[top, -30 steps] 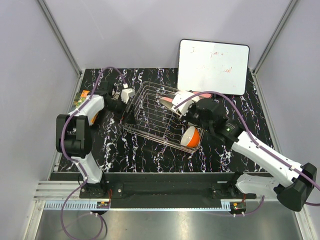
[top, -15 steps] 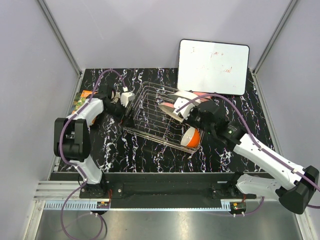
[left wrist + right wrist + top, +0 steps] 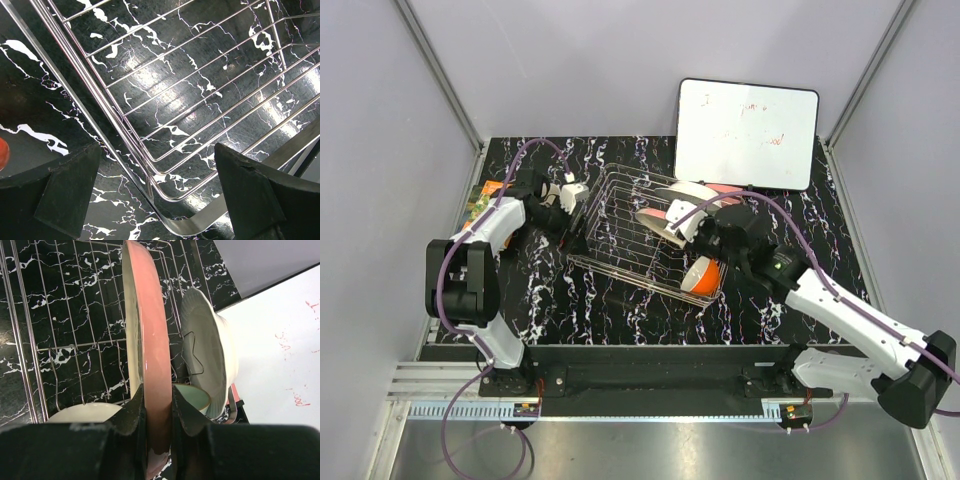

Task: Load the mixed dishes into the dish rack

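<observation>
Pink plate [image 3: 152, 365], gripped upright by our right fingers [image 3: 131, 415], hangs over the rack [image 3: 610, 245] where white plate [image 3: 205, 350] and orange bowl [image 3: 703, 272] already stand, our left fingers [image 3: 70, 190] gaping empty at its corner; we judge loading well along, this plate unslotted.

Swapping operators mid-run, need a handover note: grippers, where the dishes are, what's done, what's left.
Left gripper: open, empty, at the left rim of the dish rack.
Right gripper: shut on the pink-and-cream plate, held on edge over the rack.
Done: white plate, pale green bowl and orange bowl appear to be in the rack.
Left: slot the held plate and release. Another pink dish can be made out behind the white plate.
</observation>
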`<state>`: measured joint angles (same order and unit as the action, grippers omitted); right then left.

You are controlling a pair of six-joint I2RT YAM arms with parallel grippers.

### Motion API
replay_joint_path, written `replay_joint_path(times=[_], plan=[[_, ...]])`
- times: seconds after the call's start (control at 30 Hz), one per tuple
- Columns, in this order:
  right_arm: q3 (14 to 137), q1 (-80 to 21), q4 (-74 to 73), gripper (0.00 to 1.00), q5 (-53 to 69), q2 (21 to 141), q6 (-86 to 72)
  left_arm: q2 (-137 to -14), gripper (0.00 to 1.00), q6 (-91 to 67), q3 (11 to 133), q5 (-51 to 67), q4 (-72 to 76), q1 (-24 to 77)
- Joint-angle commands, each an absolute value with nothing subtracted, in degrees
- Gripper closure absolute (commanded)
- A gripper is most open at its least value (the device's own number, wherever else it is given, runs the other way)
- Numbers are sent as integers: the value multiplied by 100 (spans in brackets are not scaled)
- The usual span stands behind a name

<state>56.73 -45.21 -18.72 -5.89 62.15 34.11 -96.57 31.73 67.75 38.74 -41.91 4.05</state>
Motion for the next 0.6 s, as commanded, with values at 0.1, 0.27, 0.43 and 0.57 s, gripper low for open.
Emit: replay_joint_path(times=[0.1,0.27,0.43,0.57], plan=[[5730,-4500,-1477,100,-387,6521,3507,-9369,1,3357,6750,3850,-4148,431],[5774,-4500,-1459,100,-509,6864,3559,-9352,1,3384,6741,3832,-4140,431],[5757,-4491,-1441,100,-782,7101,3551,-9343,1,3471,6671,3788,-4149,431],[5730,-4500,-1450,100,-1151,7207,3375,-9299,1,3516,6601,3753,-4166,431]])
